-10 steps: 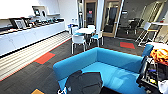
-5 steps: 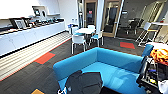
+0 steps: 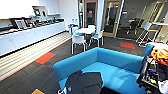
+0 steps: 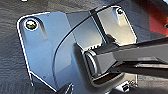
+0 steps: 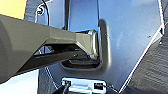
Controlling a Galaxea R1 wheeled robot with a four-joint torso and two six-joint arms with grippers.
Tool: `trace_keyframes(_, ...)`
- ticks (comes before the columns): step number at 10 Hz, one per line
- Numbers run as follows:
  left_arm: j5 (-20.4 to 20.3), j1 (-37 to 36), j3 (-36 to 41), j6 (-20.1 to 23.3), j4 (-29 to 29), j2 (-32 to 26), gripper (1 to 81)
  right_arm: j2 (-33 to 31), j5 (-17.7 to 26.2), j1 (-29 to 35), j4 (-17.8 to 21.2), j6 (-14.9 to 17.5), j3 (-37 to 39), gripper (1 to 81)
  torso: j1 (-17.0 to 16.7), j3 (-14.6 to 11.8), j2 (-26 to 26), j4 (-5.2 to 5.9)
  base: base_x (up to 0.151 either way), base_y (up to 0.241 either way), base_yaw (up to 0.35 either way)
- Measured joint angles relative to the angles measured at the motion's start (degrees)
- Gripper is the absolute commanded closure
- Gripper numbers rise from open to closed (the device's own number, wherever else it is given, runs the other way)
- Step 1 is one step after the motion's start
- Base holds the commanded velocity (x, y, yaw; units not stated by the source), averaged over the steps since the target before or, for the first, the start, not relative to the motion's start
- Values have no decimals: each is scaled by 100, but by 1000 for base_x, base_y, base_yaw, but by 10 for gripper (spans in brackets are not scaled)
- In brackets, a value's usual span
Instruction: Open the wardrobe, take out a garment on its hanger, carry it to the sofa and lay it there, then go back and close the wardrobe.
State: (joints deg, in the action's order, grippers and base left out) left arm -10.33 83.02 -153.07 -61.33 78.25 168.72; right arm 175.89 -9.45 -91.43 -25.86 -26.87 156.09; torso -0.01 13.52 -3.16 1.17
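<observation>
Right in front of the robot sits the blue sofa (image 3: 112,67), with a black backpack sitting on the near end of its seat. Behind it, white chairs (image 3: 78,41) ring a small round table (image 3: 85,30). Can't tell whether either claw is open or closed, honestly.

— What sort of place is this?
— An office break area. A long white counter (image 3: 27,37) holds appliances, and white chairs (image 3: 79,41) ring a small round table (image 3: 85,30).
— Anything else?
— A blue sofa (image 3: 110,67), carpet tiles (image 3: 45,58) and glass doors (image 3: 111,17).
</observation>
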Motion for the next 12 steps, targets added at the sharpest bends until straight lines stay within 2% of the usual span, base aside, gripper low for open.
trace_keyframes(9, 10, -9, -29, 0, 11, 17, 10, 44, 2, 11, -7, 2, 41, 10, 1, 0, 2, 0, 0, 0, 250)
trace_keyframes(12, 18, -13, -305, 0, 11, 151, 10, 60, 11, 17, -10, 2, 41, 10, 1, 0, 2, -2, 0, 0, 257)
